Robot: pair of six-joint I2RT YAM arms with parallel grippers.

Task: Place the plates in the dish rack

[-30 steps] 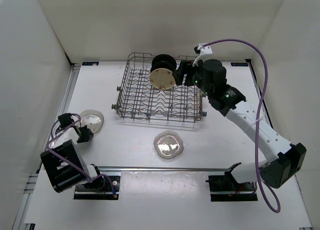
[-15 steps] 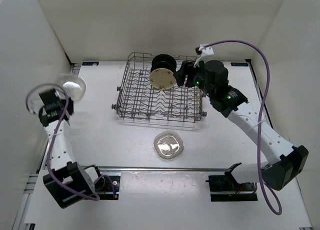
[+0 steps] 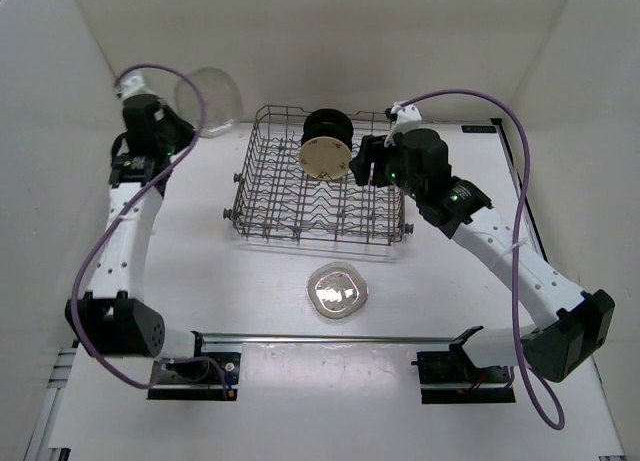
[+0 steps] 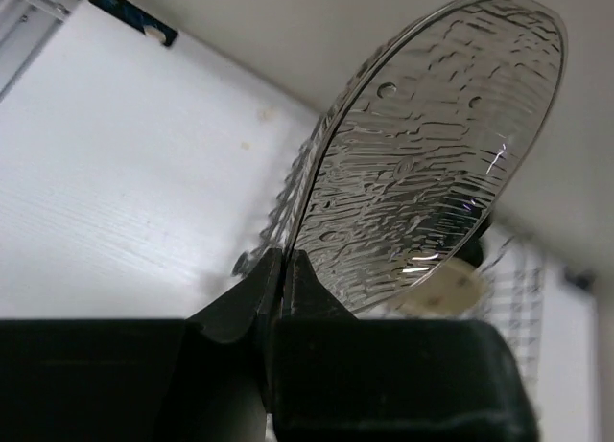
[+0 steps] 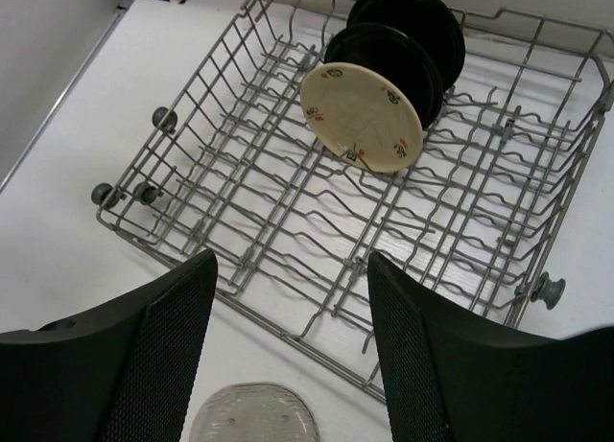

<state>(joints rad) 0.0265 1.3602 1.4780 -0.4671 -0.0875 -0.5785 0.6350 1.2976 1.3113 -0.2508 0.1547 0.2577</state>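
A clear plate (image 4: 432,145), ribbed, stands on edge, its rim pinched in the left gripper's (image 4: 281,269) jaws. Beyond the right gripper's (image 5: 291,279) parted jaws, the grey wire rack (image 5: 104,195) holds a tilted spotted cream plate (image 5: 362,114) in front of two upright black plates (image 5: 422,25). A second clear plate (image 5: 249,413) lies flat beneath those jaws, outside the rack.

We see two arms of one build: the left arm (image 3: 125,236) and the right arm (image 3: 500,246) have white link shells between black joint housings. A purple cable (image 3: 527,151) runs along each; the right one leaves a white clip (image 3: 405,103) at one o'clock and ends near five o'clock. Small green lights (image 3: 455,189) dot the right wrist. The right gripper (image 5: 291,269) has black fingers (image 5: 173,356) with mesh-textured faces; the left gripper (image 4: 285,260) is smooth matte black.
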